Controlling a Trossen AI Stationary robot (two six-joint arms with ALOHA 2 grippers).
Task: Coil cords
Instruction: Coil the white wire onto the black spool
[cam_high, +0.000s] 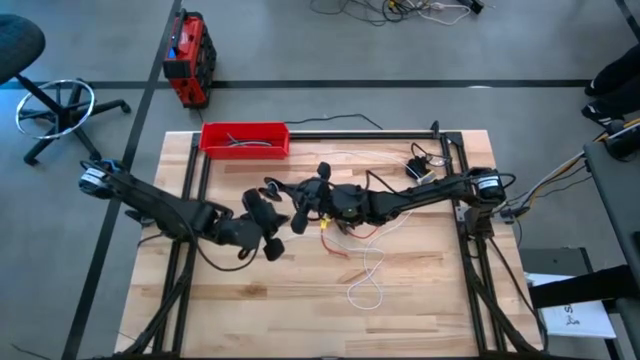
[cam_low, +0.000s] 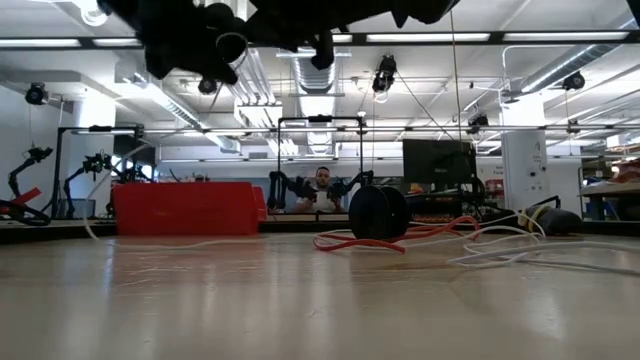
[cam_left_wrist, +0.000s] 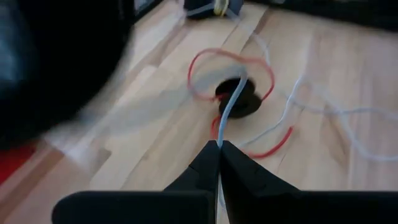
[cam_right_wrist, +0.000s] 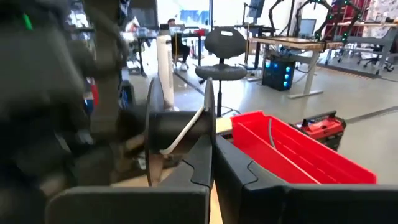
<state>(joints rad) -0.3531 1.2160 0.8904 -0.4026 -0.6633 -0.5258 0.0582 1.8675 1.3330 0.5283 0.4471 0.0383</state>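
Both arms meet above the middle of the wooden table, toward its far half. The left gripper has its dark fingers pressed together on the white cord, which arcs up from the fingertips and back toward the right gripper, passing in front of a black spool lying on the boards inside a loose loop of the red cord. The right gripper is closed on a second black spool, held up off the table with a strand of white cord across its core. From overhead, the white cord trails from the grippers toward the near edge in a slack loop, with more of it spread toward the far right corner, while the red cord lies tangled just beside the right gripper. A red tray sits at the far edge, left of centre. At table height, the resting spool stands upright among red and white strands.
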